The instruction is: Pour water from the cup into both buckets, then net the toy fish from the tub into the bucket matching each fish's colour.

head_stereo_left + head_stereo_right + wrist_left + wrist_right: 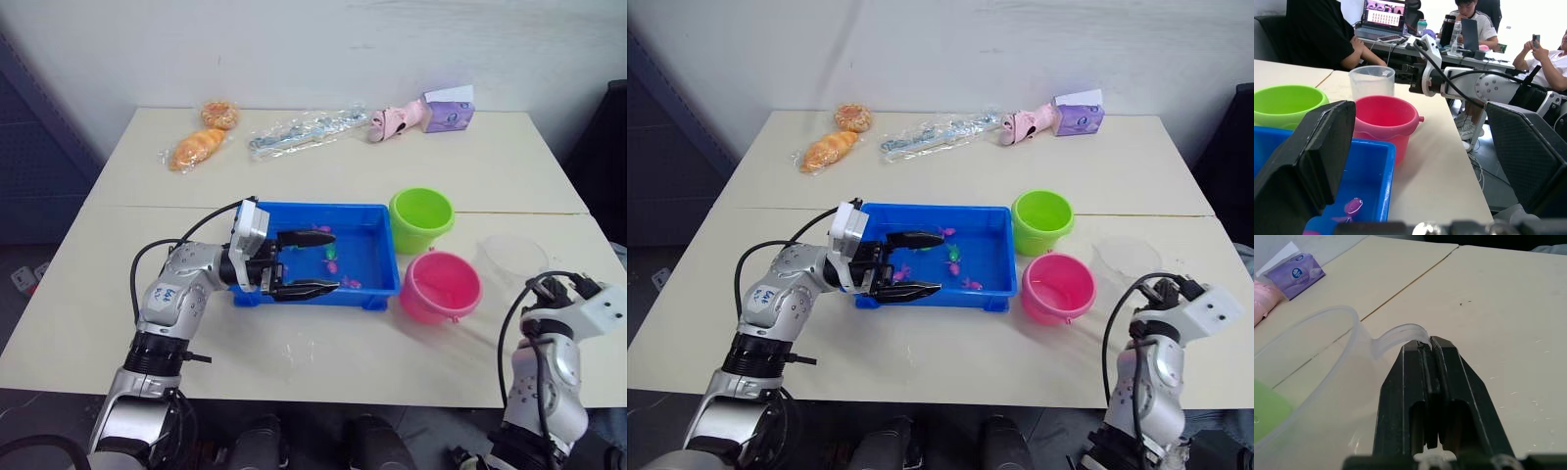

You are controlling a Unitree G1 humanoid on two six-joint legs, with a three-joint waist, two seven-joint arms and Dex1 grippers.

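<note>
The clear plastic cup (pixel 512 257) is seen standing upright on the counter (pixel 323 362), just beside the pink bucket (pixel 441 287) and near the lime green bucket (pixel 421 218). It is judged to be light, thin-walled and somewhat flexible, slippery when wet, and liable to slop if tilted fast when filled; the handle (pixel 1400 335) is the natural place for a hold. In the right wrist view the right gripper (pixel 1431 350) is shown with its fingers pressed together at the handle's outer end; a thin strip of the handle appears to be pinched between them, though this cannot be confirmed. The right arm is bent low at the counter's near edge, with the wrist turned towards the cup.

The left gripper (pixel 306 263) is held level over the blue tub (pixel 377 255), fingers spread wide and empty, with the forearm reaching in from the tub's left end. Small pink and green toy fish (pixel 331 257) are seen lying in the tub. Pouring is judged already done.
</note>
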